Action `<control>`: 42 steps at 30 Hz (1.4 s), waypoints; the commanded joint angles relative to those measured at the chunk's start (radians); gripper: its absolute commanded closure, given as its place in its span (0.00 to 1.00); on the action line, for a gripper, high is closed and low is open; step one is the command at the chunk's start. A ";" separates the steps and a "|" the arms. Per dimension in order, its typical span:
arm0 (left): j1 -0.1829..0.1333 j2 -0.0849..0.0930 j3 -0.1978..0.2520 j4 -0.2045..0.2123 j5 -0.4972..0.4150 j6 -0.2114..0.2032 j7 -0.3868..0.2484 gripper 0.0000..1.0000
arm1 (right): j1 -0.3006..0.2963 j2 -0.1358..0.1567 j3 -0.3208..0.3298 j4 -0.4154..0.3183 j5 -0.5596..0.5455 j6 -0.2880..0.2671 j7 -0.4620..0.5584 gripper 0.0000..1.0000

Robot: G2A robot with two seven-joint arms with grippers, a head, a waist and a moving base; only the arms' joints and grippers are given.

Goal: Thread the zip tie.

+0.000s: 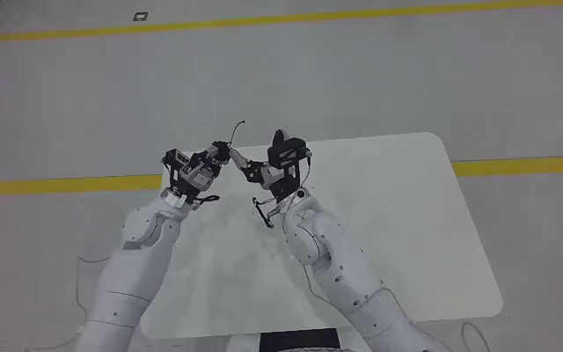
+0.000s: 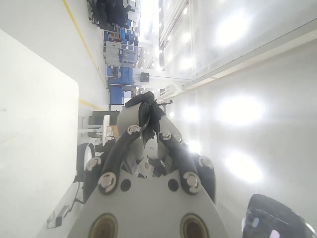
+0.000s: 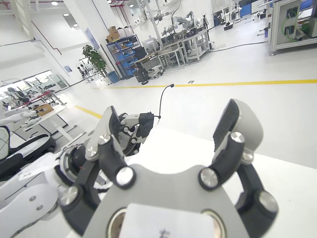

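A thin black zip tie (image 1: 236, 132) rises from my left gripper (image 1: 222, 151), which is shut on its lower end above the table's far left edge. In the right wrist view the zip tie (image 3: 161, 100) curves upward from the left gripper (image 3: 146, 122), and its small head is at the free top end. In the left wrist view the black-padded fingertips (image 2: 148, 101) are pressed together on the zip tie's strand (image 2: 146, 125). My right gripper (image 1: 246, 167) hangs just right of the left one. It is open (image 3: 172, 111) with nothing between its wide-spread fingers.
The white table (image 1: 396, 220) with rounded corners lies under both arms, with bare surface to the right and near side. A thin dark strip (image 1: 262, 212) shows beside the right forearm. Yellow floor lines (image 1: 510, 165) run beyond the table.
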 commanded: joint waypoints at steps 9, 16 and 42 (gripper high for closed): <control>-0.003 0.002 -0.007 0.000 -0.016 0.036 -0.014 1.00 | 0.000 0.001 0.002 -0.001 -0.004 0.001 0.003 0.00; -0.024 0.005 -0.042 0.047 -0.161 0.246 0.015 1.00 | 0.000 0.020 -0.001 -0.003 -0.226 0.000 0.049 0.00; -0.062 0.034 -0.065 0.095 -0.277 0.487 -0.083 1.00 | 0.157 0.138 -0.175 0.070 -0.293 0.114 0.145 0.00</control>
